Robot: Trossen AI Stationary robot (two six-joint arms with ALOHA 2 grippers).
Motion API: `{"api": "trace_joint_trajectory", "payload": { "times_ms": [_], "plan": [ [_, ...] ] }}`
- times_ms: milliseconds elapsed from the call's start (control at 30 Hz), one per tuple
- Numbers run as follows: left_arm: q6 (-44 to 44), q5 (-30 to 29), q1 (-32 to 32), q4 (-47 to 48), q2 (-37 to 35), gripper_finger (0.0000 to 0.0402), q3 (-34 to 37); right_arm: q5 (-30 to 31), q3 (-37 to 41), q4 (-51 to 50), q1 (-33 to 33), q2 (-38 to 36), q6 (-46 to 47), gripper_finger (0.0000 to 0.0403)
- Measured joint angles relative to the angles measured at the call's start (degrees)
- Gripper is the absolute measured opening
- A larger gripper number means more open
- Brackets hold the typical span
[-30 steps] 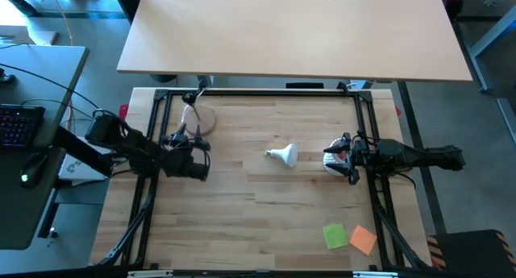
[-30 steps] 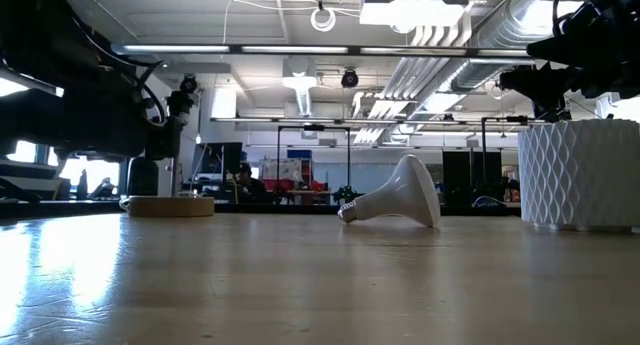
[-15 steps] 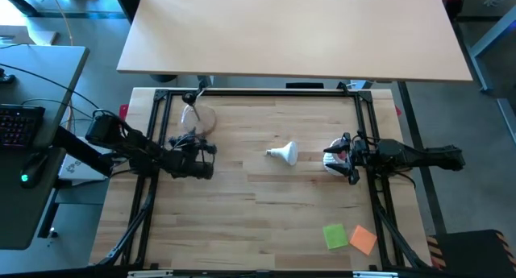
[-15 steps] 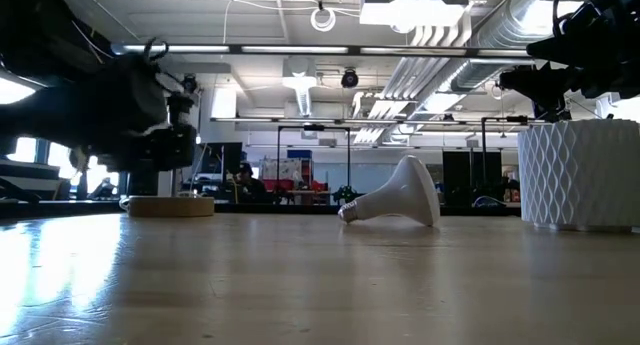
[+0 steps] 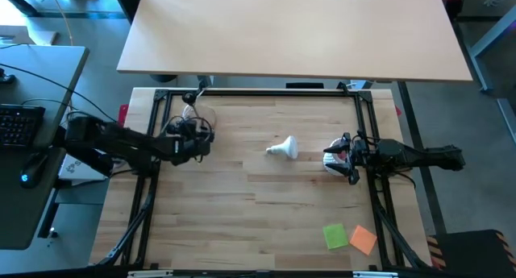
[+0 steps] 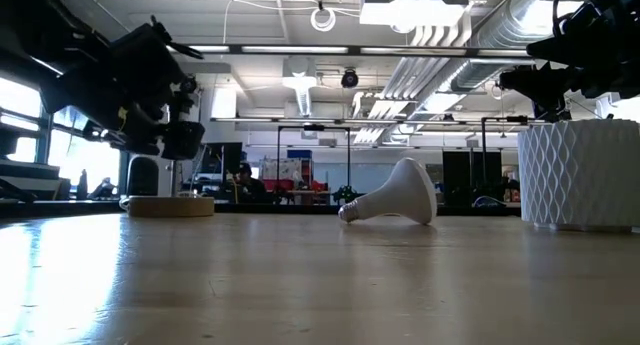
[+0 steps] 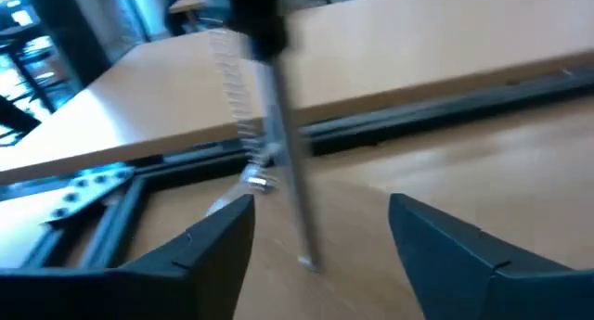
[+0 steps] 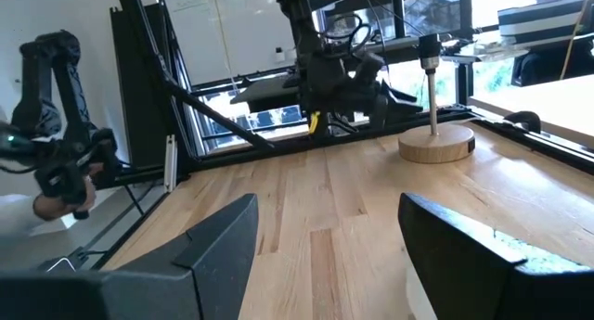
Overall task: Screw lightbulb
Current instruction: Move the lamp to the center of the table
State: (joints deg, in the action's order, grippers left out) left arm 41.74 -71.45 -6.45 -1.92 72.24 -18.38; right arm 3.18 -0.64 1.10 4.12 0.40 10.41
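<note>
The white lightbulb (image 5: pixel 284 149) lies on its side in the middle of the wooden table, with its narrow screw end toward the left; it also shows in the low view (image 6: pixel 400 195). The round wooden lamp base (image 5: pixel 201 117) stands at the far left, and its thin rod (image 7: pixel 283 144) carries a black socket. My left gripper (image 5: pixel 198 133) hovers open just in front of that rod (image 7: pixel 320 223), touching nothing. My right gripper (image 5: pixel 329 159) waits open at the right (image 8: pixel 325 223).
A white textured cup (image 6: pixel 580 175) stands under my right gripper at the right. A green sticky note (image 5: pixel 335 236) and an orange one (image 5: pixel 364 239) lie near the front right corner. A black frame (image 5: pixel 258 90) borders the table.
My left gripper has moved level toward the table's far edge, up to the lamp base, rolling as it went. The lightbulb and my right arm have kept still.
</note>
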Motion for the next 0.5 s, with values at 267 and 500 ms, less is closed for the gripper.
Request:
{"api": "trace_joint_trajectory", "payload": {
  "times_ms": [267, 500],
  "plan": [
    [-7.38, 2.45, -7.13, -3.63, -6.60, 0.0274, 2.23, 0.00, 0.00, 0.00, 0.00, 0.01, 0.00, 0.0259],
    [-28.07, 18.74, -13.30, -25.88, -4.92, 0.0255, 4.89, -0.01, 0.00, 0.00, 0.00, 0.02, 0.00, 0.0259]
  ]
}}
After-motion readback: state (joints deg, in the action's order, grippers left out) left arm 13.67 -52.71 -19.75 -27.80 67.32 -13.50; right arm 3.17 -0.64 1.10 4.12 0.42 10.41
